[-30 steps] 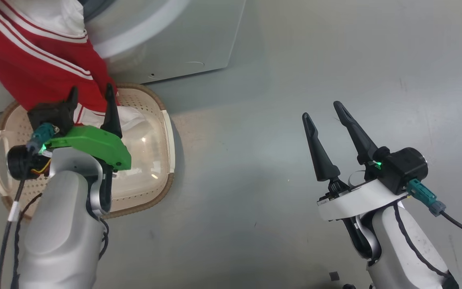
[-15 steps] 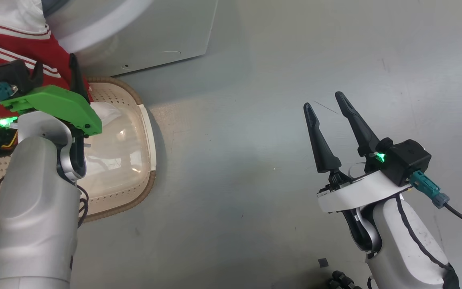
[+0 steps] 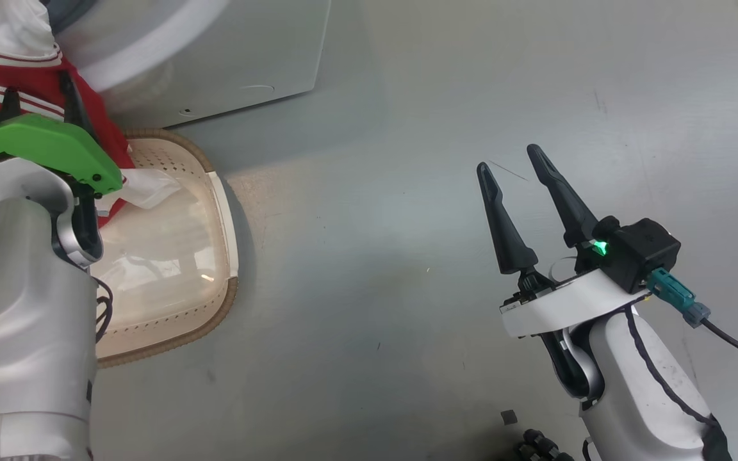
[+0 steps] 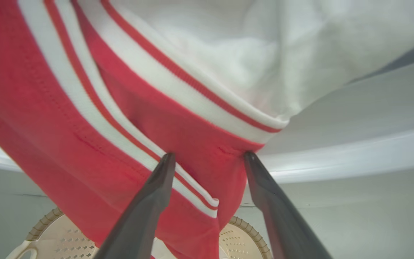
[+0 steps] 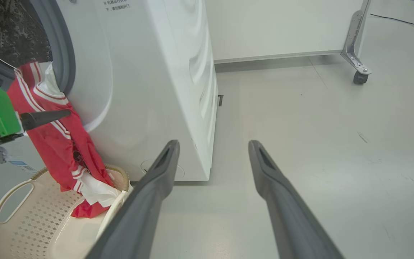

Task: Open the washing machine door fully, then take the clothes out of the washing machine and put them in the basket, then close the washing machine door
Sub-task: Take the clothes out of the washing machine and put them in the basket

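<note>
Red white-striped fabric garment (image 5: 54,144) is noted draped from the mouth of the white front-loading washing machine (image 5: 138,90) into the cream perforated plastic basket (image 5: 31,223), left gripper (image 4: 207,155) spread wide at the cloth, right gripper (image 5: 213,143) wide and empty; judged soft, light, best pinched at a bunched fold.

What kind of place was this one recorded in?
Likely a test room set up for laundry: big white front-loading washing machine on bare grey floor, cream perforated plastic basket, metal frame leg on a caster.
</note>
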Available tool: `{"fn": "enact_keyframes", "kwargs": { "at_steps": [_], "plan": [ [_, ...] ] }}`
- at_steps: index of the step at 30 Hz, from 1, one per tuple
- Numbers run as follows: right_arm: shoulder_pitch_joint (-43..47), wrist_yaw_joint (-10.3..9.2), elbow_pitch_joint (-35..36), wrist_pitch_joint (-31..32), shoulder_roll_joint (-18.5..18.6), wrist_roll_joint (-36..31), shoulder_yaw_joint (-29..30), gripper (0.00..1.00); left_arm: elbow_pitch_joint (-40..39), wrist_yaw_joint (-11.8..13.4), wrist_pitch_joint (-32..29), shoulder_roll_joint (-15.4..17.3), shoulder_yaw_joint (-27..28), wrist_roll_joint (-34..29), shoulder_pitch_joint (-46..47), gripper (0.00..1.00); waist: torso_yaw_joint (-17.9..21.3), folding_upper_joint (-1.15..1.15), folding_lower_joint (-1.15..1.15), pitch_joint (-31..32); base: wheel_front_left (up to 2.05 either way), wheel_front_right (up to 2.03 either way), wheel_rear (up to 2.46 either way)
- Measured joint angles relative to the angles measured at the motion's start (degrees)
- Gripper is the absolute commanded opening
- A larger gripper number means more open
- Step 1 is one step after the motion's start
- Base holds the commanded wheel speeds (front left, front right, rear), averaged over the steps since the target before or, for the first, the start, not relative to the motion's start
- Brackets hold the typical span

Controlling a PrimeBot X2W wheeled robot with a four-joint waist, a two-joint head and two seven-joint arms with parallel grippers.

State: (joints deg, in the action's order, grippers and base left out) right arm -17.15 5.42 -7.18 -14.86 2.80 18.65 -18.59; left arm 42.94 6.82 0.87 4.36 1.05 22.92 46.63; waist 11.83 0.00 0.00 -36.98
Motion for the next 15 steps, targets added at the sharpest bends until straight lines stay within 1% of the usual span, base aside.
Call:
{"fn": "enact_keyframes", "kwargs": {
  "at_steps": [3,4,5,6,7,15],
  "plan": [
    [0.0,0.00,-0.2,0.0,0.0,0.0,-0.2,1.00,1.4,0.0,0.5,0.0,0.5,0.0,0.8,1.00,0.3,0.00,0.00,0.1,0.00,0.00,0.00],
    [0.0,0.00,-0.2,0.0,0.0,0.1,-0.3,1.00,1.7,0.0,0.6,0.0,0.7,-0.1,1.1,0.49,0.4,0.00,0.00,0.1,0.00,0.00,0.00],
    [0.0,0.00,-0.2,0.0,0.0,0.2,-0.4,1.00,2.1,0.0,0.8,0.0,0.7,-0.3,1.3,0.29,0.4,0.00,0.00,0.2,0.00,0.00,0.00],
    [0.0,0.00,-0.3,0.0,0.0,0.5,-0.4,1.00,2.6,0.0,1.0,0.0,0.7,-0.4,1.5,0.05,0.5,0.00,0.00,0.2,0.00,0.00,0.00],
    [0.0,0.00,-0.3,0.0,0.0,0.5,-0.4,1.00,2.9,0.0,1.2,0.0,0.7,-0.4,1.6,0.00,0.6,0.00,0.00,0.2,0.00,0.00,0.00],
    [0.0,-0.02,-0.5,0.0,0.0,0.5,-0.4,1.00,5.0,0.0,3.0,-0.5,0.6,-0.7,2.1,0.00,0.6,0.00,0.00,0.3,0.00,0.00,0.00]
  ]
}}
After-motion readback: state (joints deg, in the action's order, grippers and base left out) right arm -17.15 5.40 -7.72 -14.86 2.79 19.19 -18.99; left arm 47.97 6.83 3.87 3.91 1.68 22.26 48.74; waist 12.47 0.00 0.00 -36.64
